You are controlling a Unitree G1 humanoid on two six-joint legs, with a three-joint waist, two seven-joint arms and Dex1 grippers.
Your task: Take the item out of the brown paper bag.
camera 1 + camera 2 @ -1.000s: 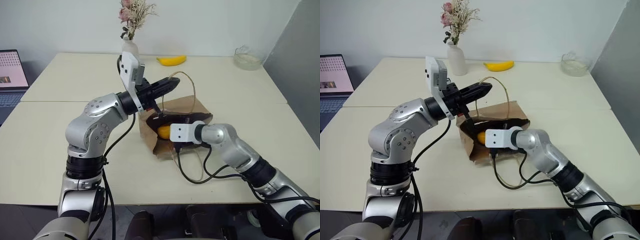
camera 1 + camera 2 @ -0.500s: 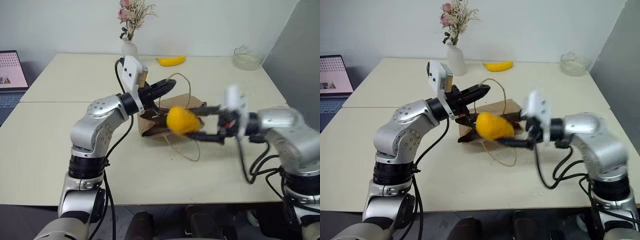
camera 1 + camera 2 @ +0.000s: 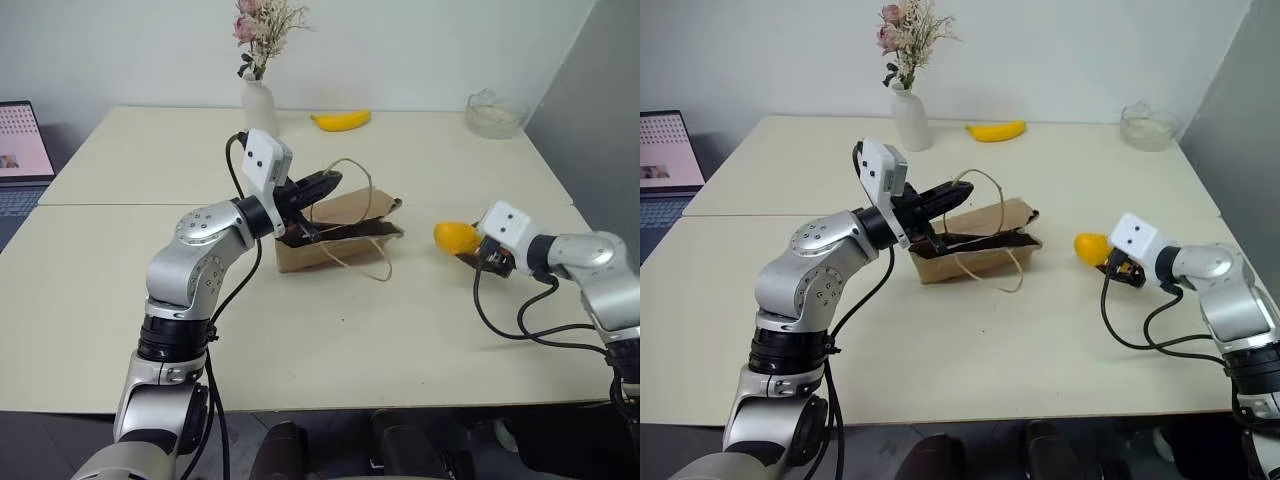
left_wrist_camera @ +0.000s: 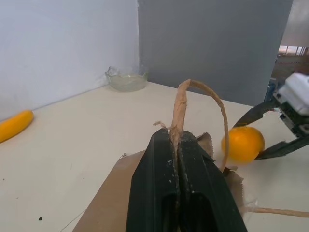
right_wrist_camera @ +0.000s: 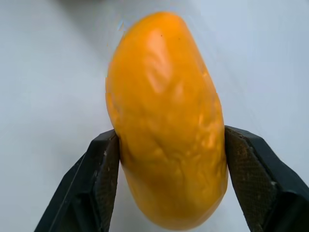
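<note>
Right gripper is pinching the item, now swung clear of the brown paper bag, well off to its right; extraction looks done. Left gripper is clamping bag's handle

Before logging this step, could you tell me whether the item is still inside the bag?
No, the item sits clamped in the right gripper, clear of the brown paper bag.

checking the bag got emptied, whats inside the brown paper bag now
The brown paper bag lies on its side, its dark mouth showing nothing; deeper in is hidden. The item sits outside, clamped in the right gripper. The left gripper pinches a twine handle.
</note>
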